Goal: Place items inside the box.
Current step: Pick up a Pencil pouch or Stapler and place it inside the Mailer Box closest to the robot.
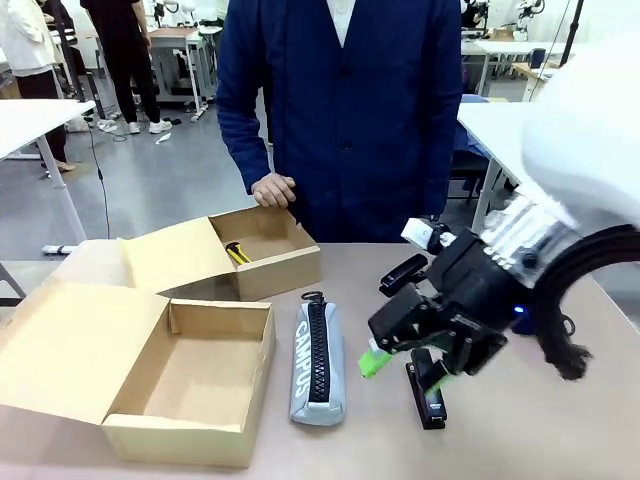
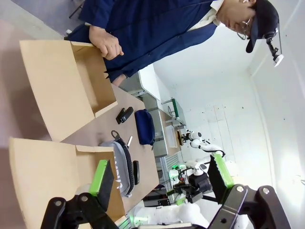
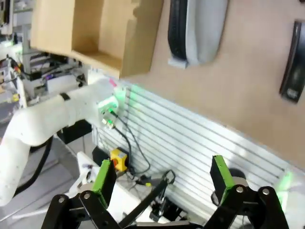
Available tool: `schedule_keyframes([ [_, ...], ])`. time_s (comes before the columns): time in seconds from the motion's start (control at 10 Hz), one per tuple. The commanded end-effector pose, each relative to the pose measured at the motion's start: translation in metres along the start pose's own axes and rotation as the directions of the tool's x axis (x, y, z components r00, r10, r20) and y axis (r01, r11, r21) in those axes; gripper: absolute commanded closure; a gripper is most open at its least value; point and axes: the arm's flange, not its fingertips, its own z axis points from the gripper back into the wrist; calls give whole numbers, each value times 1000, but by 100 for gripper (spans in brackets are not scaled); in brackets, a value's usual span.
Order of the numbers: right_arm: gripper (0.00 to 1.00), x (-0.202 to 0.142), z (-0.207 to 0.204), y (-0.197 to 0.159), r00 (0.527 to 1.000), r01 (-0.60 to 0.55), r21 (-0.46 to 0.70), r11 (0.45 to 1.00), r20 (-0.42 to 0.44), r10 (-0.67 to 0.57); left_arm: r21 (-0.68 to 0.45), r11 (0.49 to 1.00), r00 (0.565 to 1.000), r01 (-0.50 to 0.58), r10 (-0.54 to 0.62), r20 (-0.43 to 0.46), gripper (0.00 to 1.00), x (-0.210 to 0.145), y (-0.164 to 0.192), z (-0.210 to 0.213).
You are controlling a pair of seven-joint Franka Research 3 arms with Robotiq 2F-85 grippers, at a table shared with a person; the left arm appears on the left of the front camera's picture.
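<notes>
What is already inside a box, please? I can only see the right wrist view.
Observer: A yellow utility knife lies in the far open cardboard box.
Operator: Is the person close to it?
Observer: Yes, the person's hand is at that box's back rim.
Operator: And the left arm?
Observer: Its green-padded left fingers stand apart, nothing between them.
</notes>
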Motion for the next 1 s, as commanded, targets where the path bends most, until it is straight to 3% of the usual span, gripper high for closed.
schedule_keyframes([
  [0.0,0,55,-16,23,1000,17,-47,999,4,-17,-25,1000,1000,19,-19,12,0,-1,-1,-1],
  [0.4,0,96,-72,45,1000,28,-185,982,16,-26,-25,1000,1000,19,-19,12,0,-1,-1,-1],
  [0.7,0,114,-112,52,1000,2,-282,959,-21,-8,-25,1000,1000,19,-19,12,0,-1,-1,-1],
  [0.9,0,126,-134,53,1000,24,-366,930,27,-15,-25,1000,1000,19,-19,12,0,-1,-1,-1],
])
